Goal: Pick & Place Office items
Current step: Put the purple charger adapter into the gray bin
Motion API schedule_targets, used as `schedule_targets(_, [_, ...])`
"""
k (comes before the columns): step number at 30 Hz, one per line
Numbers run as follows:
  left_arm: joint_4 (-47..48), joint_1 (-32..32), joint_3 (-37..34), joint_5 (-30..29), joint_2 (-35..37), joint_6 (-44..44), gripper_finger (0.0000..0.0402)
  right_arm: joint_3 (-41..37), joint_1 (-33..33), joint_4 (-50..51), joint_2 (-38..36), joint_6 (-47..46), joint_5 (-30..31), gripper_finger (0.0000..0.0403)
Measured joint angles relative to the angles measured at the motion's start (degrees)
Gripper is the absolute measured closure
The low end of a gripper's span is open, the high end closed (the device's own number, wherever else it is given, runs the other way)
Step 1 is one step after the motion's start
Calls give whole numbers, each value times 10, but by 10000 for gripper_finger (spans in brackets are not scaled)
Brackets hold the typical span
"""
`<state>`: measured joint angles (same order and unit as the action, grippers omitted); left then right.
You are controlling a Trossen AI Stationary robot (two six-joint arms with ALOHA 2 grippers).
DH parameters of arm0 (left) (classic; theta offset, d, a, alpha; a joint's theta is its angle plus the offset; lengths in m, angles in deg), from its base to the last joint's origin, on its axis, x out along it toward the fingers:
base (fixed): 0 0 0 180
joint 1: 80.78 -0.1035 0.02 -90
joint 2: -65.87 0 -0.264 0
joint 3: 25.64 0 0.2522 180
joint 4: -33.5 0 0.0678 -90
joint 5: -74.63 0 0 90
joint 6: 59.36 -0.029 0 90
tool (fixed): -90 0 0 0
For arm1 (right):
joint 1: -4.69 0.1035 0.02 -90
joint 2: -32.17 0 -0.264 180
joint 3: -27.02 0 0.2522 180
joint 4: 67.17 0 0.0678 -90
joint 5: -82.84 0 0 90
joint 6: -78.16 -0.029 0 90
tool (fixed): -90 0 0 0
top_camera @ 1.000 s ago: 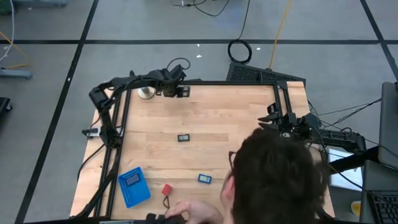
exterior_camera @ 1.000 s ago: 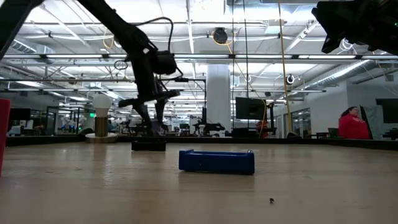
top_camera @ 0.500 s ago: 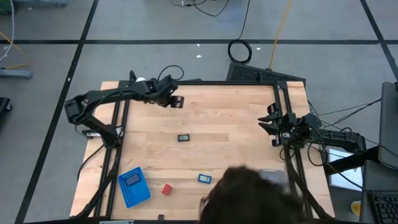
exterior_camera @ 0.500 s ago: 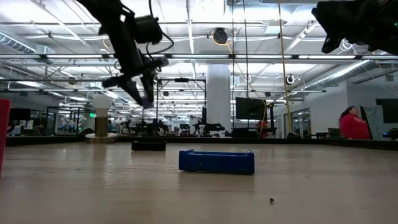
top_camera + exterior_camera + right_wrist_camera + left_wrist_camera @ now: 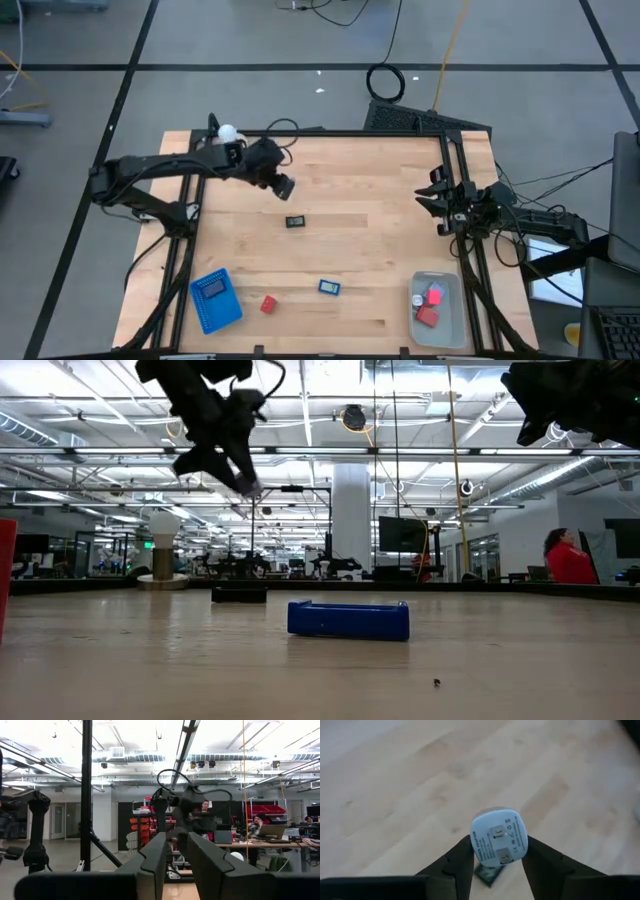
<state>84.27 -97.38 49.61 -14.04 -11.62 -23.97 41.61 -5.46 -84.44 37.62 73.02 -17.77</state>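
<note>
Wooden table [image 5: 380,200] has lots of bare room in the middle. My left gripper [image 5: 496,851] is up in the air near the far left corner, squeezing a white plug [image 5: 497,837]. A black piece [image 5: 295,221] lies in the middle. My right gripper [image 5: 441,205] waits partly open at the right edge.

The high view looks straight down on the whole table [image 5: 340,190], the low view looks level from tabletop height into the room, sharing the blue piece [image 5: 348,619], and each wrist camera looks closely past its own fingers.
</note>
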Motion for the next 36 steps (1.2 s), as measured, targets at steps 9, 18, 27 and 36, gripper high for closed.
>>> schedule_targets(9, [-127,73,0,71,-1,-19,275,0,0,0,0,0,0,330])
schedule_targets(18, [-259,112,0,87,-33,-70,260,0,0,0,0,0,0,330])
schedule_targets(27, [-339,134,15,138,-109,-130,271,0,0,0,0,0,0,330])
schedule_targets(36, [-363,179,57,157,-154,-230,259,0,0,0,0,0,-1,330])
